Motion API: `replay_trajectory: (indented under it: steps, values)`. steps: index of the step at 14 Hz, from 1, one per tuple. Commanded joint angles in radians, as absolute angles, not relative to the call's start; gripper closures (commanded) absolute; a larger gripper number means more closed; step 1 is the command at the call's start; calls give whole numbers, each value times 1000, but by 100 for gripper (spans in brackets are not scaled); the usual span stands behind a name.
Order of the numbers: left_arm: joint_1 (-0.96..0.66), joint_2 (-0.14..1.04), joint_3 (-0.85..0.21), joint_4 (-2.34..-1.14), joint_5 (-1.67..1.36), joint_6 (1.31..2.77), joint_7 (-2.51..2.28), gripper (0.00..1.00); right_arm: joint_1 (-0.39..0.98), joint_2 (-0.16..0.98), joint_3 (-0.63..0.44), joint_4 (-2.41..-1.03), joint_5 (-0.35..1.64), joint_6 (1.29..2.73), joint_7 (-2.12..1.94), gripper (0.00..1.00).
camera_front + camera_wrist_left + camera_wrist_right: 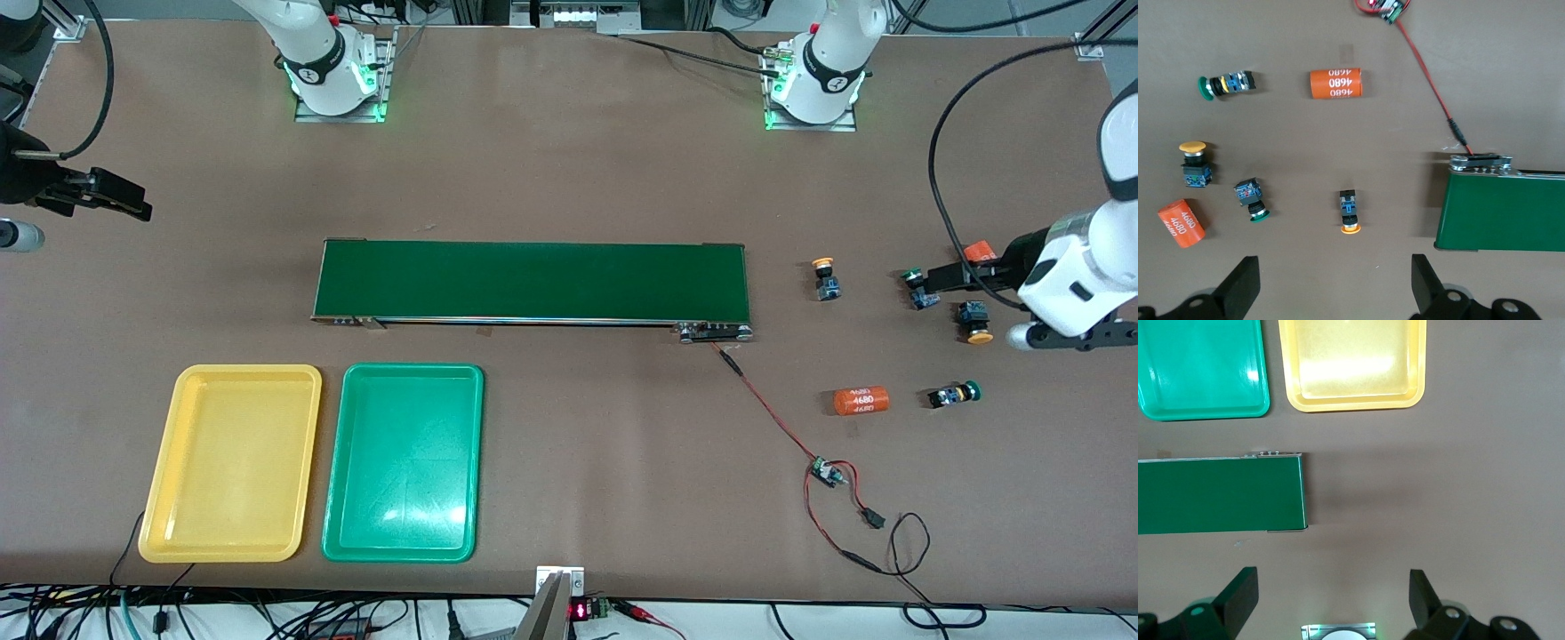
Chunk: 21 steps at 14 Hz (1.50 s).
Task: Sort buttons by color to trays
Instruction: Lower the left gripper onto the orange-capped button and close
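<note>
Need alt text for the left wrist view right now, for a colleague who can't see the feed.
Left pincer open above bare tabletop, holding nothing. On the table under it lie four buttons, two green-capped and two yellow-capped, plus two orange cylinders printed 4680. One end of the dark-green conveyor belt and a red wire show too.

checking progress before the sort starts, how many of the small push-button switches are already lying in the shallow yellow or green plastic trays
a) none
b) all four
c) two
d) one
a: the shallow yellow plastic tray and the shallow green plastic tray hold nothing, and all four push-button switches lie on the brown table at the left arm's end.
</note>
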<state>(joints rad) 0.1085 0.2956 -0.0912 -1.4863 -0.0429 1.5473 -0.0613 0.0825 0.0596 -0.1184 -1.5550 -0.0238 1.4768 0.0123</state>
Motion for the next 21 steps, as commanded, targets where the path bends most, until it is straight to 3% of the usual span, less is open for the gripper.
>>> replay_trajectory:
  steps: [1,4,9,14,21]
  values:
    - [113,357,-86,-1436,-31,1540,-49,0,77,48,-121,-1568,-26,1471,14,0]
    - [115,393,-92,-1449,-37,1549,-49,0,77,48,-121,-1568,-25,1457,15,0]
    - [112,316,-100,-1688,-37,1712,-49,0,77,48,-121,-1568,-25,1454,14,0]
    - [109,169,-142,-1963,-38,1862,-63,0,75,48,-123,-1568,-25,1454,12,0]
    - [120,115,-156,-2123,-38,1992,-69,0,77,52,-123,-1566,-25,1460,12,0]
